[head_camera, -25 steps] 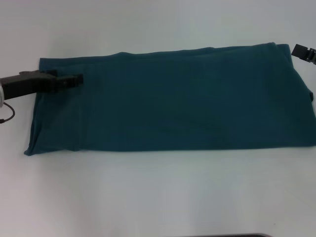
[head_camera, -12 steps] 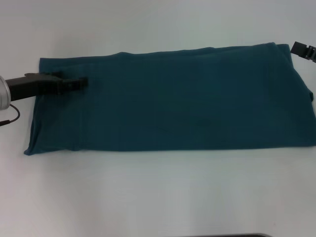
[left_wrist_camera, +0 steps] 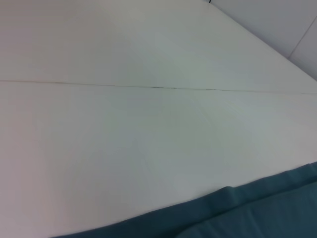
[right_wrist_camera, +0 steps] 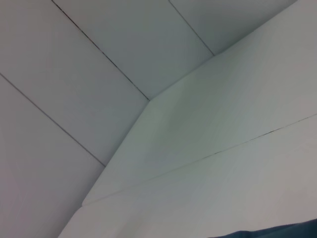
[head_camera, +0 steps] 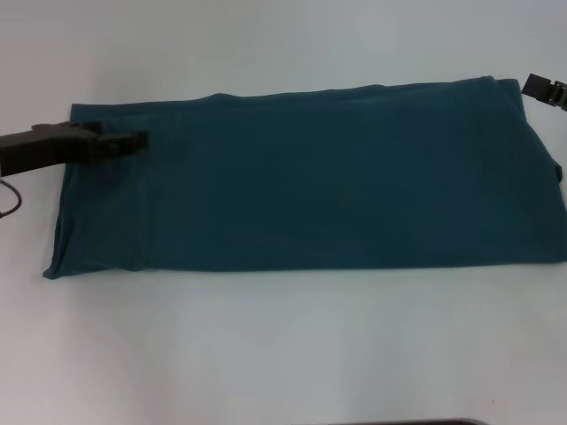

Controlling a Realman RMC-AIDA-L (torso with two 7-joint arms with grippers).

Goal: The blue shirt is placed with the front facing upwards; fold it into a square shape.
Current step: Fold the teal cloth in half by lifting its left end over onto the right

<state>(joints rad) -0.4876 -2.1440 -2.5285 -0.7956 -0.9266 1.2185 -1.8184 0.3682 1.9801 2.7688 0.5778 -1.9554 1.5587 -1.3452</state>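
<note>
The blue shirt (head_camera: pixel 337 177) lies flat on the white table as a long band running left to right, plain teal side up, with no lettering showing. My left gripper (head_camera: pixel 137 140) reaches in from the left and sits over the band's left end, near its far edge. My right gripper (head_camera: pixel 542 90) shows only as a dark piece at the right border, just beyond the shirt's far right corner. An edge of the shirt (left_wrist_camera: pixel 257 213) shows in the left wrist view, and a sliver of the shirt (right_wrist_camera: pixel 277 232) in the right wrist view.
The white table (head_camera: pixel 283 354) extends in front of and behind the shirt. A thin dark cable (head_camera: pixel 11 199) hangs by the left arm. The shirt's right end runs to the picture's right edge. A seam line (left_wrist_camera: pixel 163 88) crosses the tabletop.
The left gripper slid a little right along the shirt half a second ago. It has since drawn back left and slightly farther away. The shirt and right gripper have not moved.
</note>
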